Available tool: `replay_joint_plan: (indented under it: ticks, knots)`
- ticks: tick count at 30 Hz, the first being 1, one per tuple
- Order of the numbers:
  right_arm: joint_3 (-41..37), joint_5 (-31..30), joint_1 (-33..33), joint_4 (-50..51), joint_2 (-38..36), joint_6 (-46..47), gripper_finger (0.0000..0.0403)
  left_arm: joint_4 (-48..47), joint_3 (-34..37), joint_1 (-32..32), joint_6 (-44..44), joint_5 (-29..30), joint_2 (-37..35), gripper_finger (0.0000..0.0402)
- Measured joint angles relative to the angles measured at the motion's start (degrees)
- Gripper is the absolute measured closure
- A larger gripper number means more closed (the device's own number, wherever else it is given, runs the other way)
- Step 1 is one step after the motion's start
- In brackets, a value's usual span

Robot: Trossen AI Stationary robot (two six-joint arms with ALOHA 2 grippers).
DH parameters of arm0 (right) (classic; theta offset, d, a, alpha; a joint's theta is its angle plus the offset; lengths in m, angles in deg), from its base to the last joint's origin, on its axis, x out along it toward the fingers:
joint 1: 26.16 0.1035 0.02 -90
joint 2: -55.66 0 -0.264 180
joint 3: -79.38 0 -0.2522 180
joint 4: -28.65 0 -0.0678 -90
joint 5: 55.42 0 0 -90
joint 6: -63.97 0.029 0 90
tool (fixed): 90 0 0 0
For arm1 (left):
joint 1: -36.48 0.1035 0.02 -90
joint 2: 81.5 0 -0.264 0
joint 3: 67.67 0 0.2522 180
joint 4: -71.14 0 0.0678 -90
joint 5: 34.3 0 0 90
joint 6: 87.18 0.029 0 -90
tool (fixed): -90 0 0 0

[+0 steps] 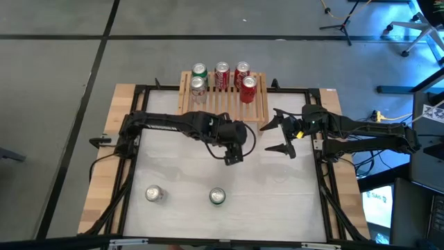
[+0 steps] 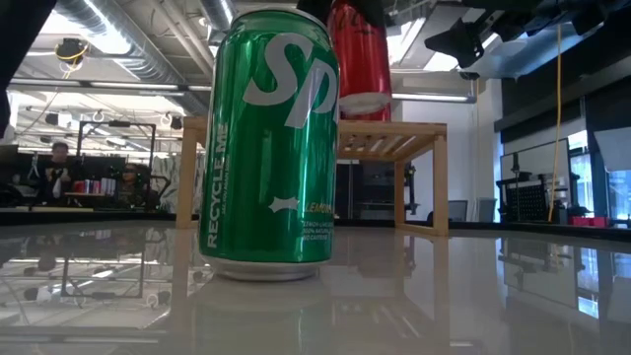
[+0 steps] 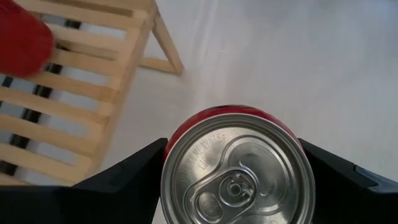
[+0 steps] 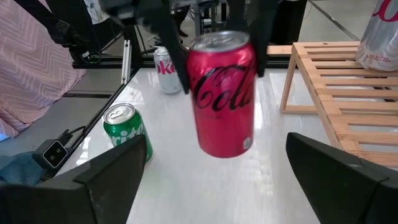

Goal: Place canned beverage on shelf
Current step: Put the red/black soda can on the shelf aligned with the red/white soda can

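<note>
left claw (image 1: 233, 149) pinching upright red cola can (image 4: 222, 93), lifted off white counter (image 1: 277, 201) | light slatted wooden shelf (image 1: 225, 104) toward far edge, just beyond | right claw (image 1: 286, 135) spread, idle beside shelf

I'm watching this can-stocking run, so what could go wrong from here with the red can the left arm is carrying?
The left gripper holds the red can clear of the table by its upper part only, so it might slip or tilt. The shelf already carries five cans, so setting it down could knock one. The open right gripper waits close by; the arms could clash.
</note>
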Motion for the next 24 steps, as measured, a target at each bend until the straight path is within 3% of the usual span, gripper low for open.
replay_joint_plan:
  ticks: [19, 24]
  knots:
    - [0.01, 0.0, -0.01, -0.01, 0.0, 0.0, 0.0024, -5.34, -11.32, 6.89, 8.46, 0.03, 0.0, 0.011]
    - [0.0, -0.01, -0.01, 0.04, 0.0, 0.0, 0.0024, -6.98, -11.27, 10.0, 8.65, 0.02, 0.0, 0.011]
